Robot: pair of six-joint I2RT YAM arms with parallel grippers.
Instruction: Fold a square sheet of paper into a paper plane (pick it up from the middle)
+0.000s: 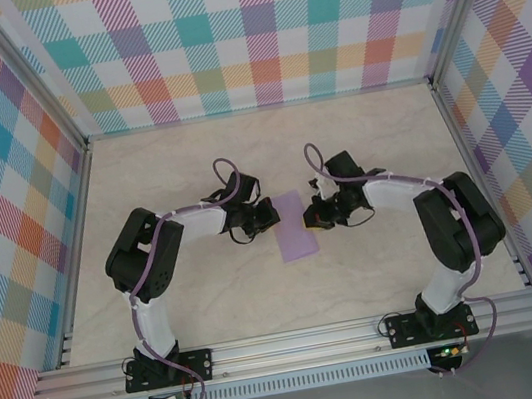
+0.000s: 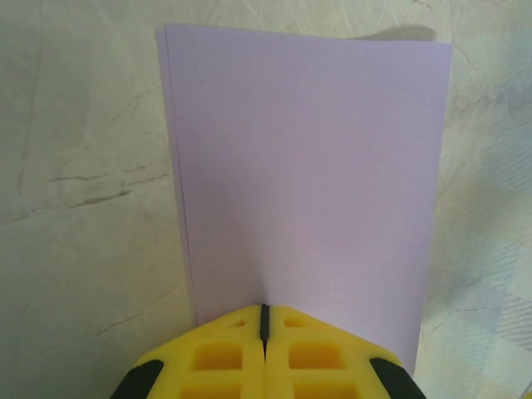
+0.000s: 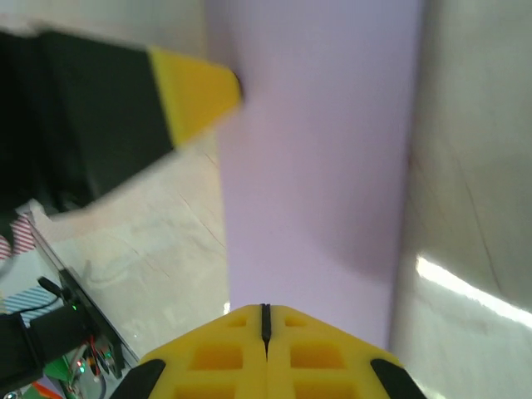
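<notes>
**Top external view: one folded sheet, two clenched grippers**

Item: square sheet of paper (image 1: pixel 294 223), lavender. It lies at mid-frame on the table (image 1: pixel 191 171) as a narrow rectangle. The left wrist view shows two layers along its left edge.

Tools: left gripper (image 1: pixel 270 214) and right gripper (image 1: pixel 311 215) flank the sheet. Both are pinched shut, tips at opposite edges, and we see nothing clamped between the fingers.

Containers: we list none; the sheet rests straight on the table.

Hazards, in our judgement: a sideways push from closed tips could skate the thin paper. The layers would then slip out of register, skewing later creases. The upper layer may also spring up.
</notes>
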